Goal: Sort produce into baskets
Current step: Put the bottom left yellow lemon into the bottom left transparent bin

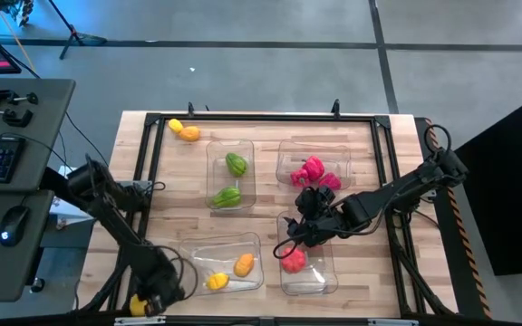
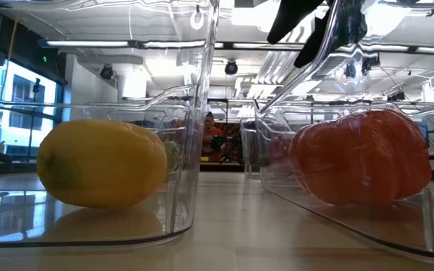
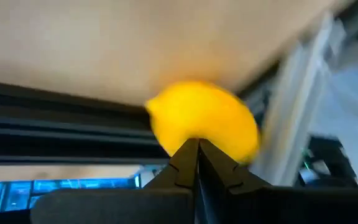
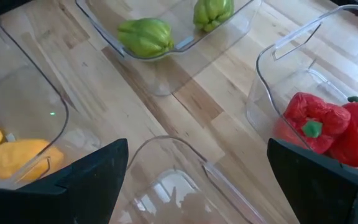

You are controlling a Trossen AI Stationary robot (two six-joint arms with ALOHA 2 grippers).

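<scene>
Yellow lemon [image 3: 204,121] sits before the left gripper [image 3: 197,146], jaws clenched, seemingly touching it; right gripper [image 4: 194,168] jaws released above baskets [image 4: 166,180].

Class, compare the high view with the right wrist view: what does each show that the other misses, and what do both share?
Only the high view: the left tool at the table's near edge by a yellow piece, and two loose pieces at the far edge. Only the right wrist view: the right tool wide open. Both: green peppers and red peppers in clear bins.
</scene>
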